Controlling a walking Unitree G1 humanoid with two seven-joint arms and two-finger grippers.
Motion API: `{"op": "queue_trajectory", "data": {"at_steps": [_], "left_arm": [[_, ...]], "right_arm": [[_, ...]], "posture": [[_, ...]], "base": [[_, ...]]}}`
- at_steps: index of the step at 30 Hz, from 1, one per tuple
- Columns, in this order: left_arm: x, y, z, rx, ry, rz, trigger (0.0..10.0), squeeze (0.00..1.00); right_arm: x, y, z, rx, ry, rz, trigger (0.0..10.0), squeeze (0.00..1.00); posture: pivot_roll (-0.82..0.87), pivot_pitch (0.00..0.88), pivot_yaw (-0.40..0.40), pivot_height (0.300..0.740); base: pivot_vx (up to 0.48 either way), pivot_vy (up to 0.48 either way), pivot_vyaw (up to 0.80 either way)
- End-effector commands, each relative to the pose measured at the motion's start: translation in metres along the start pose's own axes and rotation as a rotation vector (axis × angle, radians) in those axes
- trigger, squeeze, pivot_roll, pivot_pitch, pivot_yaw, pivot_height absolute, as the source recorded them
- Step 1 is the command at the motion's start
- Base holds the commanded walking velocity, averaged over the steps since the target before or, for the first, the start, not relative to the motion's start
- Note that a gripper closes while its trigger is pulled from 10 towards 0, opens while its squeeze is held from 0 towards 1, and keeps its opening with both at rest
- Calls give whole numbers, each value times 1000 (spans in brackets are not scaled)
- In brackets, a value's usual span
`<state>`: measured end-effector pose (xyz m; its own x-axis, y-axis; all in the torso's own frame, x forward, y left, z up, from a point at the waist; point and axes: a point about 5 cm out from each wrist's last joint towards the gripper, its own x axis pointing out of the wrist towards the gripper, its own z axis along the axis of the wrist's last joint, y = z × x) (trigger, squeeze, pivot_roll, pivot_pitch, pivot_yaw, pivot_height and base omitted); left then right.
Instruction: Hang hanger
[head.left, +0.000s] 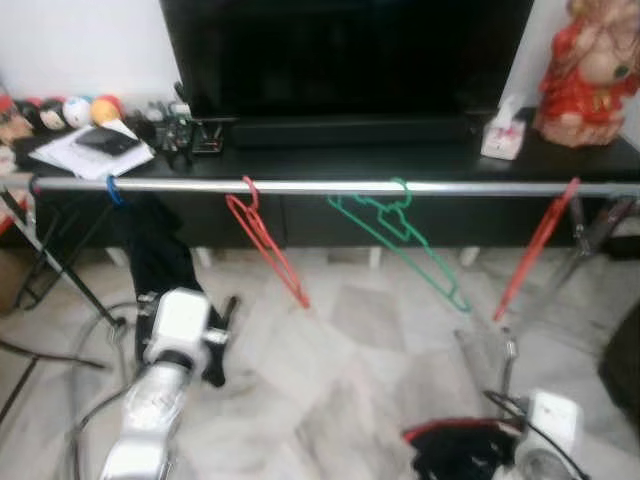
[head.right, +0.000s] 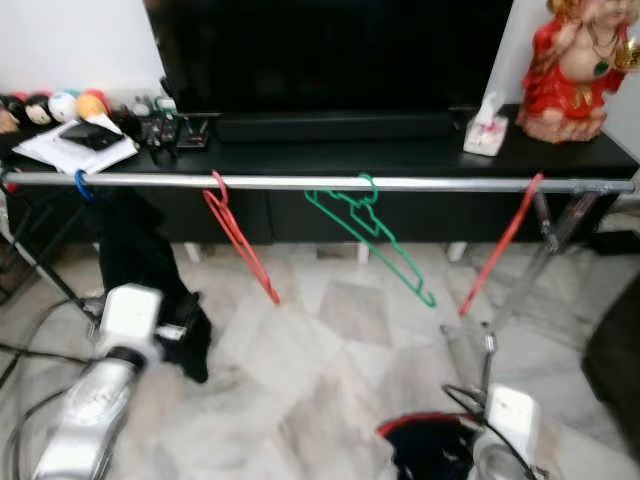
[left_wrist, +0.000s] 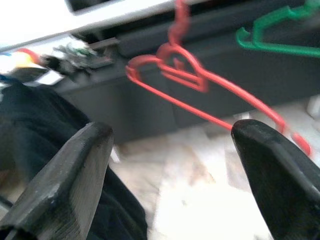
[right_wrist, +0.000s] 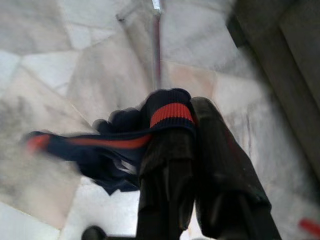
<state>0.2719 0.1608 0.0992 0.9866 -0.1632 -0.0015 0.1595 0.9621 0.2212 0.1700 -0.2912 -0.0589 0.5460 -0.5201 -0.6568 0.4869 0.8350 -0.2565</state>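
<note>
A silver rail (head.left: 330, 186) runs across in front of me at about chest height. On it hang a red hanger (head.left: 266, 247), a green hanger (head.left: 400, 238) and a second red hanger (head.left: 538, 247) tilted at the right. A blue hook (head.left: 113, 190) at the left carries a dark garment (head.left: 150, 255). My left gripper (left_wrist: 170, 170) is open below the rail, with nothing between its fingers, facing the left red hanger (left_wrist: 200, 82). Low at the right, my right gripper (right_wrist: 192, 125) is shut on a navy cloth with red stripes (right_wrist: 100, 150), seen from the head as a dark bundle (head.left: 460, 445).
Behind the rail stands a black console (head.left: 400, 160) with a large dark TV (head.left: 350, 60), a tissue box (head.left: 503, 135), a red figurine (head.left: 590, 70), papers and coloured balls (head.left: 85, 110). Rack legs (head.left: 60, 260) and cables (head.left: 80, 350) lie at the left on the marble floor.
</note>
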Motion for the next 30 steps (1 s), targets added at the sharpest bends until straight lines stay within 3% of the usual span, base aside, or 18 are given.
{"op": "queue_trajectory", "data": {"at_steps": [1,30], "left_arm": [[-8,21,-10,19,51,62,10000,0],[-6,20,-2,-2,22,72,10000,0]], "right_arm": [[2,22,23,25,-72,54,10000,0],[2,24,22,12,-62,58,10000,0]], "posture": [[-117,4,11,740],[-113,18,10,740]], "base": [[266,0,0],[232,0,0]]}}
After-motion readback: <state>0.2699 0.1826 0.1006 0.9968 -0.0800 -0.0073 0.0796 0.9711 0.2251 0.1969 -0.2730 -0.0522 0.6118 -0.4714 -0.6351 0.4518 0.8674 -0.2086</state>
